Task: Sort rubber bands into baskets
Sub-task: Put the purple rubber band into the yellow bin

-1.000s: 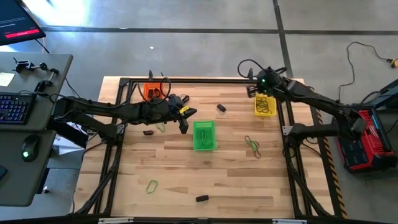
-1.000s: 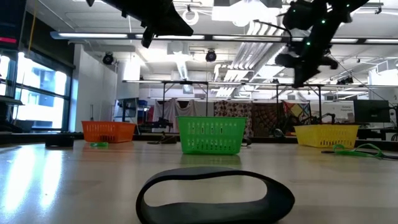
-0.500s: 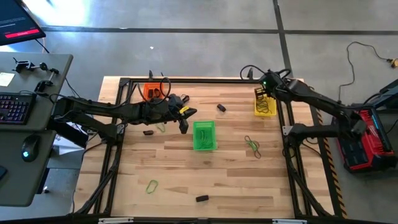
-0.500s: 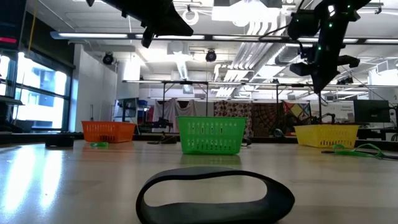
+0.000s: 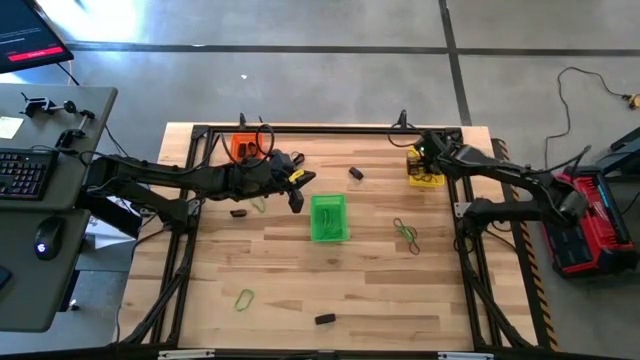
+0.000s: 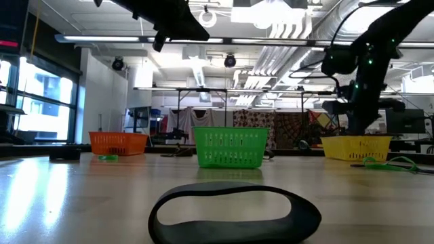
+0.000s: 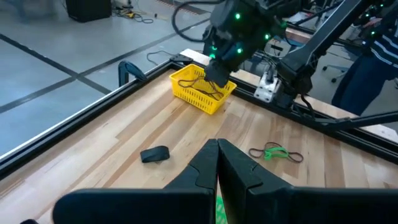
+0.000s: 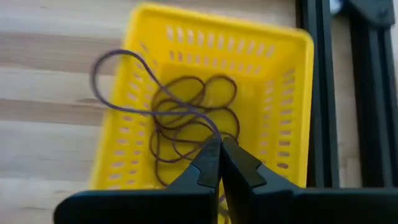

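Note:
Three baskets stand on the wooden table: orange (image 5: 243,148) far left, green (image 5: 328,218) in the middle, yellow (image 5: 425,172) far right. The yellow basket (image 8: 205,106) holds several thin dark rubber bands (image 8: 199,130). My right gripper (image 8: 219,144) hangs low over it, shut on one more dark band (image 8: 118,62). My left gripper (image 5: 297,205) hovers shut just left of the green basket, with nothing seen between its fingers (image 7: 217,149). Loose bands lie about: black (image 5: 355,173), green and tan (image 5: 405,232), green (image 5: 245,298). My right gripper pinches one thin dark band between its two fingertips, at one end of the loop (image 8: 212,134). The fingers come slanting down from above the yellow basket. The rest of the loop (image 8: 102,68) trails slack across the basket's inside toward one long rim.
A black band (image 6: 234,210) lies close to the low camera near the front edge (image 5: 324,319). Another black band (image 5: 238,212) and a green one (image 5: 258,205) lie under the left arm. Black frame rails (image 5: 455,200) run around the table, close beside the yellow basket.
My right gripper has sunk from high above the table's far right corner down to the yellow basket, rolling as it went and carrying the dark band along. It stays shut.

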Action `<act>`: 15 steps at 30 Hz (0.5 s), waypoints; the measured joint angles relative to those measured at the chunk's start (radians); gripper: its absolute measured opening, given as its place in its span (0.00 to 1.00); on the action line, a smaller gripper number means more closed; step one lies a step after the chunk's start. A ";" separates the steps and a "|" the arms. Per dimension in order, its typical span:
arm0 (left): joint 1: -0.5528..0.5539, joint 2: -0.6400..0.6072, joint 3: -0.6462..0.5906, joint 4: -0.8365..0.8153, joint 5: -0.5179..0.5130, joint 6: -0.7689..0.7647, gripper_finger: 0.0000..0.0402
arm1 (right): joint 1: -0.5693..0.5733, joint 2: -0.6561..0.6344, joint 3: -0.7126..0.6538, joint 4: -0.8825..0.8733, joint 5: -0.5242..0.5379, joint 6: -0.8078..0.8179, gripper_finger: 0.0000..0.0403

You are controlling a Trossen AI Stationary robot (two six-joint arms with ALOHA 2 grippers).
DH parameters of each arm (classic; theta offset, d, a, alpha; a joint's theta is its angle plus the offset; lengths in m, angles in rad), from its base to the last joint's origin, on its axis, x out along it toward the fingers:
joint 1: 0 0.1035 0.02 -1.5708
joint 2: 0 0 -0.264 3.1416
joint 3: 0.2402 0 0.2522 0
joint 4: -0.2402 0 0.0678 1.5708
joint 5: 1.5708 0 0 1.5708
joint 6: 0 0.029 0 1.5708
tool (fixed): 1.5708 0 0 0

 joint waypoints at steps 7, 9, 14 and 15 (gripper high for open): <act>0.000 0.000 0.000 0.000 -0.001 0.001 0.00 | -0.001 0.000 -0.036 0.022 0.001 0.012 0.00; 0.000 0.000 0.000 0.000 -0.001 0.000 0.00 | -0.001 0.000 -0.026 0.013 0.004 0.011 0.00; 0.000 0.000 0.000 0.000 -0.001 0.000 0.00 | -0.005 0.000 0.005 -0.009 0.051 0.006 0.00; 0.000 0.000 0.000 0.000 -0.001 0.000 0.00 | -0.010 0.000 0.008 -0.009 0.057 0.006 0.00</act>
